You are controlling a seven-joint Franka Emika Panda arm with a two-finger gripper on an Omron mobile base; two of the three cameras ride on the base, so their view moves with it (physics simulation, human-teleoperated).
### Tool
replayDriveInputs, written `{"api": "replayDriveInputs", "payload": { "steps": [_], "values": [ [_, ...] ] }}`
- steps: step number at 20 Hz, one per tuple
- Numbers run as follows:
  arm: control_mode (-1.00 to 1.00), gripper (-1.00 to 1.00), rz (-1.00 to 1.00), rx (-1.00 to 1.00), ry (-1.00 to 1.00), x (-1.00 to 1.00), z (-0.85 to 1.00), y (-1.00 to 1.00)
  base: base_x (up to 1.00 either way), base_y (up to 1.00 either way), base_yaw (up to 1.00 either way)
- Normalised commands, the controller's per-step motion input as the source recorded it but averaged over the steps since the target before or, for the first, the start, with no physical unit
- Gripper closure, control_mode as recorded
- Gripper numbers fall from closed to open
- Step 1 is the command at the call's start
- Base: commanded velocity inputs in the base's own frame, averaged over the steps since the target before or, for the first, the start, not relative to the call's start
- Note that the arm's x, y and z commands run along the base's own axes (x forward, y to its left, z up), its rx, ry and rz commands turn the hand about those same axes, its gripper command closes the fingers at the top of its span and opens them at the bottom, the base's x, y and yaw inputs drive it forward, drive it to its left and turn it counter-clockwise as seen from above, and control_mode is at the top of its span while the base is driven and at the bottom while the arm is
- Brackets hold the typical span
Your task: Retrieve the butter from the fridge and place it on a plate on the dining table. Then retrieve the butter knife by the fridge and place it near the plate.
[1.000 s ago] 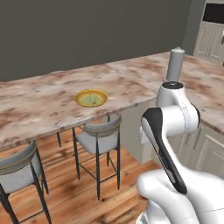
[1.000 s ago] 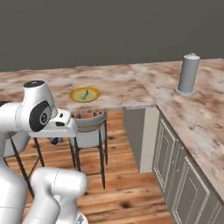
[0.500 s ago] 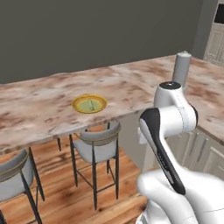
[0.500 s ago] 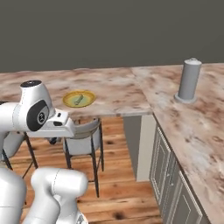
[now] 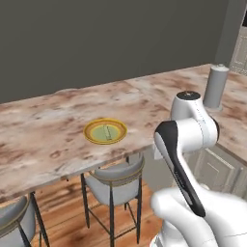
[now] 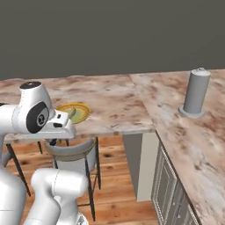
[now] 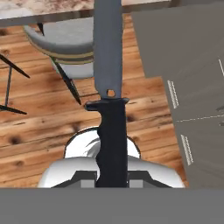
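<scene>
**Q:** What have you got, and how does it handle?

**Me:** My claw (image 7: 111, 177) is closed tight on the handle of the butter knife (image 7: 109, 87); the blade runs straight out ahead of my hand, over the wooden floor and a stool (image 7: 72, 50), then across the table edge. I judge it light and stiff; the blade looks smooth, so the ribbed dark grip, where I have it, is the right place to hold; it could pivot if I swing hard.

**Q:** And the rest of the task's things?

**Me:** One plate (image 5: 105, 131) sits on the dining table (image 5: 43, 140), well in from the near edge; one pale stick lies in its centre, which I take for the butter (image 5: 107, 131), though it is small to tell.

**Q:** Counts?

**Me:** One knife; one plate; one butter; two stools in the left base view; one grey canister (image 6: 195, 92) on the counter to the right.
</scene>
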Motion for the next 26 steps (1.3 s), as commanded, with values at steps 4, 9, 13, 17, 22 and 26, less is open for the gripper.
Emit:
{"api": "replayDriveInputs", "payload": {
  "steps": [4,9,13,17,22,26],
  "values": [
    [1.0,1.0,0.0,0.0,0.0,0.0,0.0,0.0,0.97,-0.23,-0.06],
    [1.0,1.0,0.0,0.0,0.0,0.0,0.0,0.0,0.65,-0.36,-0.07],
    [1.0,1.0,0.0,0.0,0.0,0.0,0.0,0.0,0.38,-0.31,-0.06],
    [1.0,1.0,0.0,0.0,0.0,0.0,0.0,0.0,0.46,-0.45,-0.06],
    [1.0,1.0,0.0,0.0,0.0,0.0,0.0,0.0,0.05,-0.56,-0.18],
    [1.0,1.0,0.0,0.0,0.0,0.0,0.0,0.0,0.0,-0.46,-0.2]
  ]
}}
